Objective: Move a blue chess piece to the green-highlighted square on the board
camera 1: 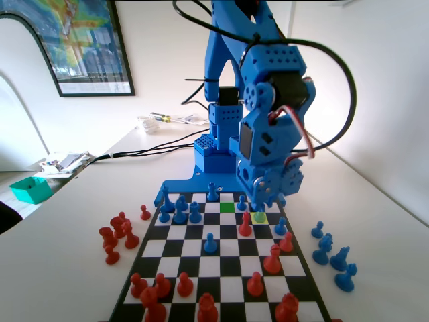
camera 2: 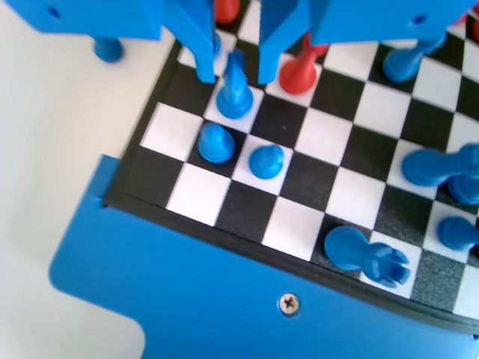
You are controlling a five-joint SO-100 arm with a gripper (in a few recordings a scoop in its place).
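gripper [camera 2: 232, 71] low over the board [camera 2: 329, 138], jaws spread | blue chess piece [camera 2: 233, 93] upright between fingertips, untouched, likely lined up for a pinch | red piece [camera 2: 298, 73] just outside one finger | green-highlighted square [camera 1: 227, 207] beside the gripper, empty

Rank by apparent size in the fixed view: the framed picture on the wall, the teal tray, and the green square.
1. Framed picture, clearly largest.
2. Teal tray.
3. Green-highlighted square, smallest.
These are apparent sizes only; the three sit at different distances from the camera.
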